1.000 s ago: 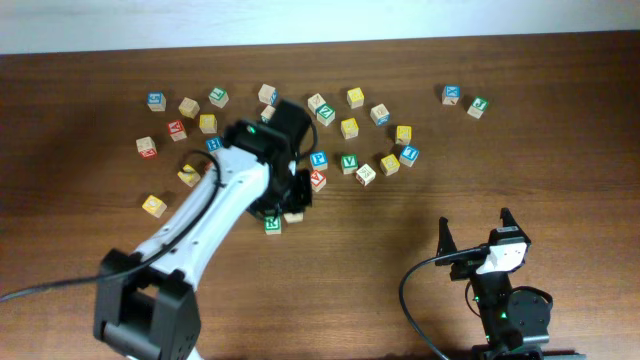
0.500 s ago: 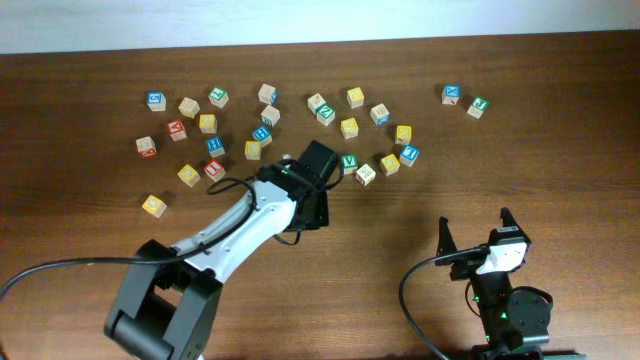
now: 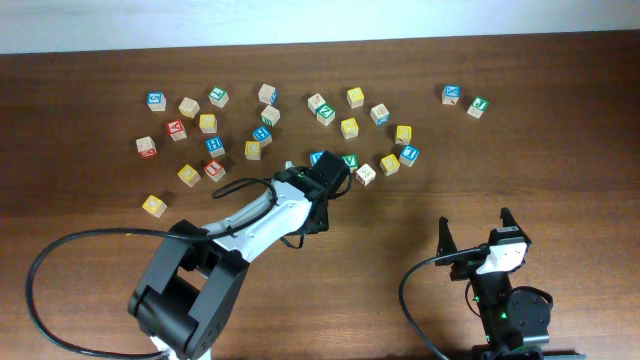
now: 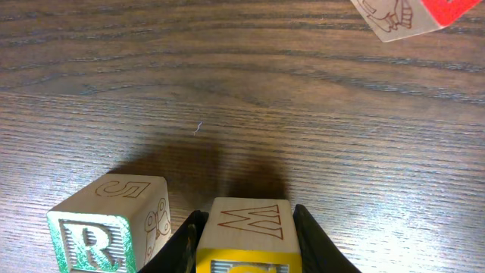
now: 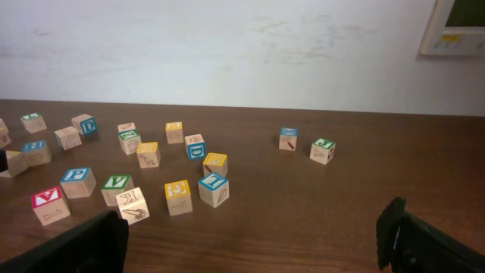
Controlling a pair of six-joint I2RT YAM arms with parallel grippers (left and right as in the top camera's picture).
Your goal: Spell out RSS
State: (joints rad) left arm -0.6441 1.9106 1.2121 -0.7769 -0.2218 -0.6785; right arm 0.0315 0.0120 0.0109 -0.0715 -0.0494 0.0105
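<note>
Likely a robotics lab or test room. A dark wood-grain table (image 3: 560, 130) meets a plain white wall (image 5: 227, 45) along its far edge. A small wall-mounted control panel (image 5: 453, 26) sits above the far right corner. The left arm (image 3: 250, 218) and right arm (image 3: 510, 310) stand at the near edge.

Green R cube (image 4: 106, 224), seemingly yellow cube (image 4: 246, 231)

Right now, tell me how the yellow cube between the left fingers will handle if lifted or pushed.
Wood grain suggests the yellow cube is stiff and probably light. Flat faces should slide on the table, not roll. The left gripper flanks its flat sides, but is opening to release it.
</note>
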